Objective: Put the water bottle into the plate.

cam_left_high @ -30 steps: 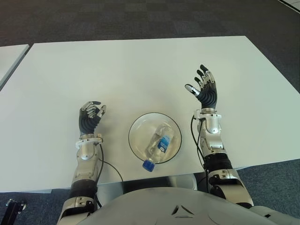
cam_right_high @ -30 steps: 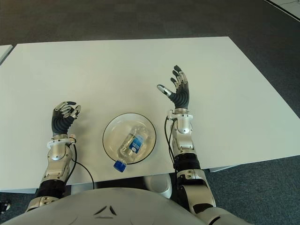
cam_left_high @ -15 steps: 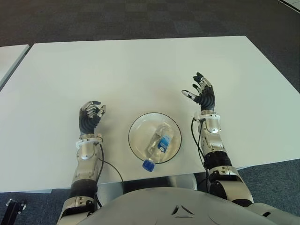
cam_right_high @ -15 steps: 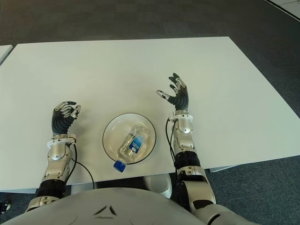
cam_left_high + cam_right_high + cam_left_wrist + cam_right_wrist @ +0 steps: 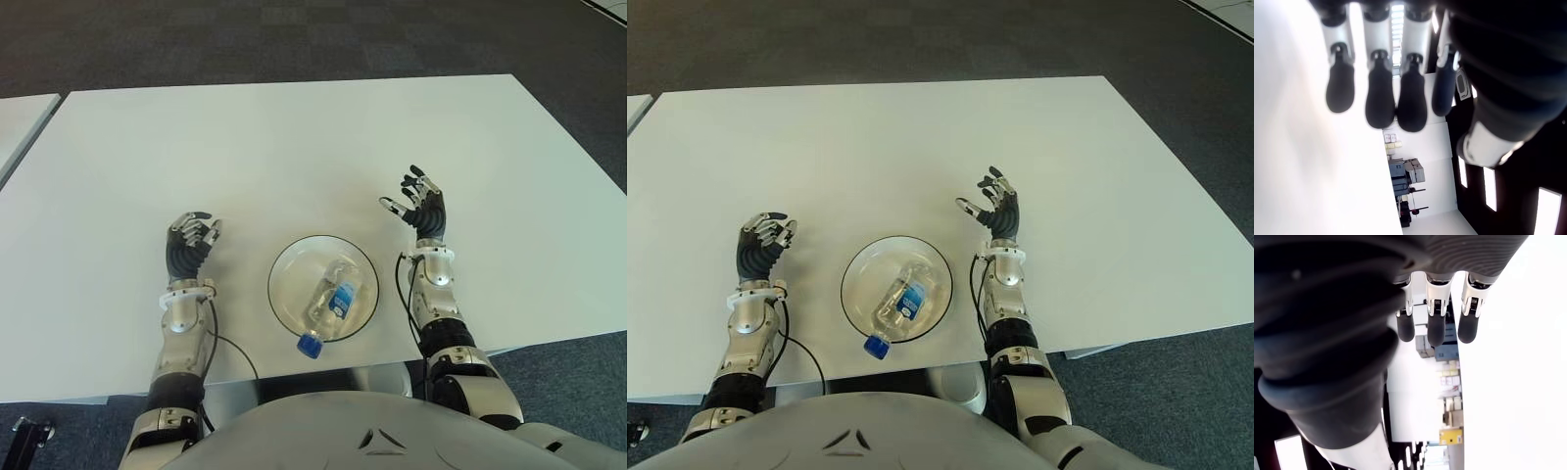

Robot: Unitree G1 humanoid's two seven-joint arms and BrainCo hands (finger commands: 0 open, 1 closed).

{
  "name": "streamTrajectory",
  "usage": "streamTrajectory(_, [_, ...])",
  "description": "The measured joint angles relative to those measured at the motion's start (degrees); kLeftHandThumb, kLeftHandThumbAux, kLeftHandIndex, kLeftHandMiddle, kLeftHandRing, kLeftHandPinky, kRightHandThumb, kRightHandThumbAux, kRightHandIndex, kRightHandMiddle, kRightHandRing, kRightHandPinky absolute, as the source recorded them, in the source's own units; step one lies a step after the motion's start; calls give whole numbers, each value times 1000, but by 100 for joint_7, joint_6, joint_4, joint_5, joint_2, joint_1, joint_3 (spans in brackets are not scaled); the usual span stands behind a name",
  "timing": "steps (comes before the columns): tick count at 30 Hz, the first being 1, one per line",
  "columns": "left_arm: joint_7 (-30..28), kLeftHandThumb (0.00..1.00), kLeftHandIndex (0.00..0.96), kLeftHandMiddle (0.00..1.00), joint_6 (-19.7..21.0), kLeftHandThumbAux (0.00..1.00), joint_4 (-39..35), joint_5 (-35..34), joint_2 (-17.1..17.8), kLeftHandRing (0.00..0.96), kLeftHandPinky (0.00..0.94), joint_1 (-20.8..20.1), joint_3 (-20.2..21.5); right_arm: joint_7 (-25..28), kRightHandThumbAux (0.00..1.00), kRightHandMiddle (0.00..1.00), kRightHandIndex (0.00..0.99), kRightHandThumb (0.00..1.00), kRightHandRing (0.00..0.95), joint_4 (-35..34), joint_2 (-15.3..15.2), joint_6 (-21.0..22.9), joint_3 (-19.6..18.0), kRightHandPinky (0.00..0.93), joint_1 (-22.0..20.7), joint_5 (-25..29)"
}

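White with a thin dark rim, that plate [image 5: 286, 260], and the water bottle [image 5: 331, 302] lies in it on its side, near the table's [image 5: 294, 147] front edge at the middle. The blue cap [image 5: 308, 345] pokes out over the plate's front rim toward you, so most of the body is inside while the neck overhangs.

Your right robot hand [image 5: 419, 209] is up off the table on the plate's right side, farther back than the plate, fingers spread and loosely bent, holding nothing. Your left robot hand [image 5: 188, 245] shows on the plate's left side, fingers curled in, also empty.

By my read, the placing is essentially done and the step in hand is clearing away. Do it well: take the right robot hand out and away from the plate, not across it, so the fingers don't clip the rim or nudge the bottle. That cap overhang is the one weak spot; a round bottle on a shallow curve could roll or slide out toward the front edge if bumped. If you want it fully inside, a gentle push on the cap end toward the plate's centre would do, with the plate kept from sliding.

Count check: one water bottle, one plate, one table under them, two robot hands, both empty. A second table's corner [image 5: 22, 117] shows at the far left.
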Motion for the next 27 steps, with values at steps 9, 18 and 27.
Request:
streamTrajectory(9, [0, 706, 434, 700, -44, 717, 64, 90, 3, 688, 663, -25, -8, -367, 998, 623, 607, 16, 617, 211, 224, -158, -67, 606, -6, -8])
streamTrajectory(18, [0, 704, 434, 707, -136, 718, 59, 119, 12, 695, 672, -5, -9, -576, 990, 650, 638, 75, 635, 346, 382, -182, -180, 611, -11, 4])
streamTrajectory(27, [0, 704, 434, 694, -102, 718, 4, 113, 25, 681, 648, 38, -7, -632, 739, 616, 442, 678, 609, 379, 425, -186, -184, 596, -11, 1])
